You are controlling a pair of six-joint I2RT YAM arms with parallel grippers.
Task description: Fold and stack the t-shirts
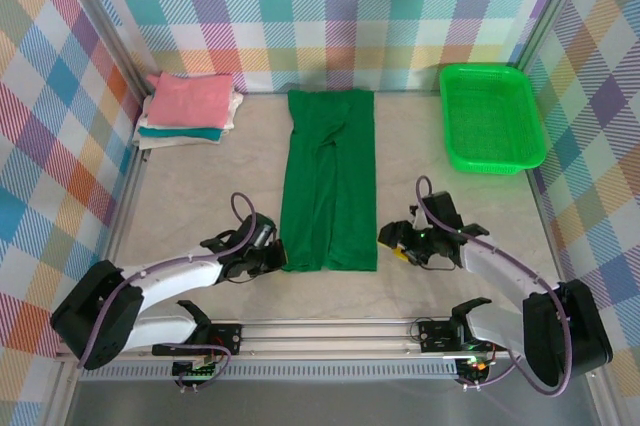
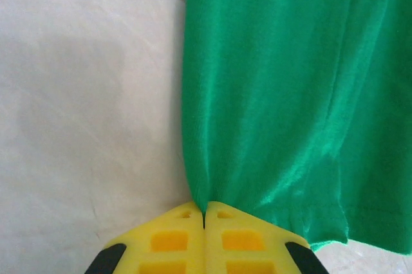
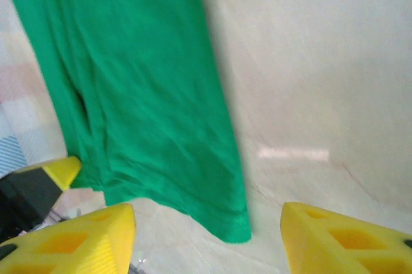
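A dark green t-shirt (image 1: 328,181) lies folded into a long strip down the middle of the table. My left gripper (image 1: 278,258) is at its near left corner, shut on the hem. In the left wrist view the yellow jaws (image 2: 205,213) pinch the cloth edge of the t-shirt (image 2: 277,94). My right gripper (image 1: 388,239) sits beside the near right corner, open. The right wrist view shows the yellow fingers (image 3: 207,213) spread wide, with the corner of the t-shirt (image 3: 141,94) just ahead and nothing gripped. A stack of folded t-shirts (image 1: 190,106), pink over white and teal, lies at the back left.
A bright green plastic basket (image 1: 490,116) stands at the back right. Checkered walls close in the table (image 1: 200,186) on three sides. The arms' mounting rail (image 1: 330,331) runs along the near edge.
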